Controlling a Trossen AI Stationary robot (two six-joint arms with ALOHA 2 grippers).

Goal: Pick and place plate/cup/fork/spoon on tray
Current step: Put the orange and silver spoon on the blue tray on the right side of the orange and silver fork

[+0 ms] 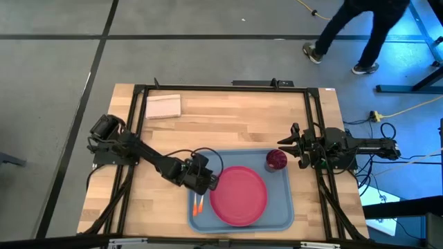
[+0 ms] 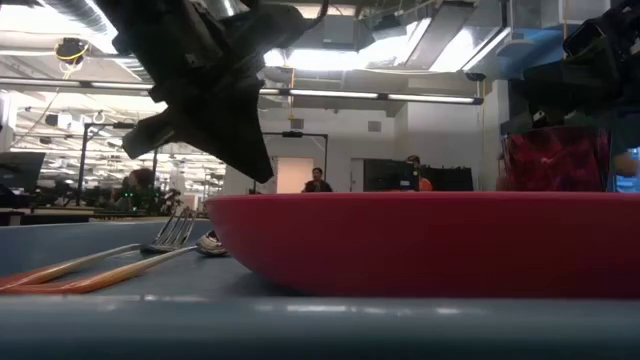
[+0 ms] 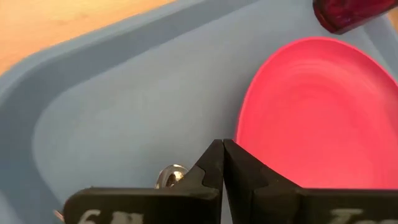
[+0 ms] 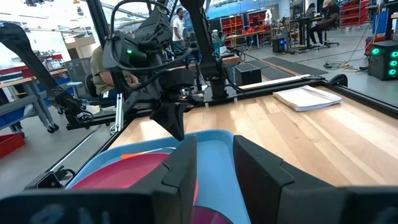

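Note:
The light-blue tray (image 1: 277, 214) lies at the table's near middle. The pink-red plate (image 1: 238, 195) rests flat in it. The maroon cup (image 1: 276, 160) stands in the tray's far right corner. The orange-handled fork (image 2: 175, 232) and spoon (image 3: 171, 176) lie side by side on the tray floor, left of the plate (image 2: 430, 245). My left gripper (image 1: 211, 181) is shut and empty above the tray floor, between the cutlery and the plate's left rim; the left wrist view shows its tips (image 3: 222, 146) together. My right gripper (image 1: 285, 147) is open by the cup's far right side, apart from it.
A white folded napkin (image 1: 163, 106) lies at the table's far left. Bare wood lies beyond the tray's far rim. Black frame rails run along the table's edges. A person walks on the floor beyond the far right corner (image 1: 353, 34).

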